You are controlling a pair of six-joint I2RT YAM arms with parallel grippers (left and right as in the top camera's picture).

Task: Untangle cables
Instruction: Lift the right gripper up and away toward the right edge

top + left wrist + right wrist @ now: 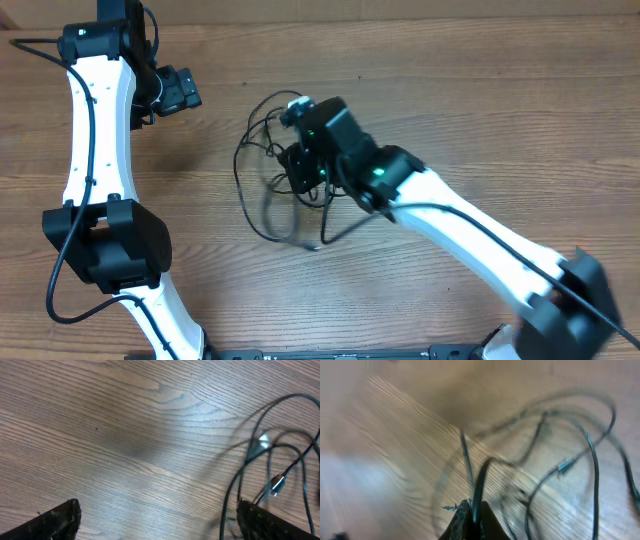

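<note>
thin black cables [268,170] lie tangled mid-table.

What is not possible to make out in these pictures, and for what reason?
Overhead: the right gripper hides where it pinches the cables.
Right wrist: motion blur; how strands cross is unclear.
Left wrist: the left gripper fingers are cut off by the bottom edge; plug type too small.
</note>
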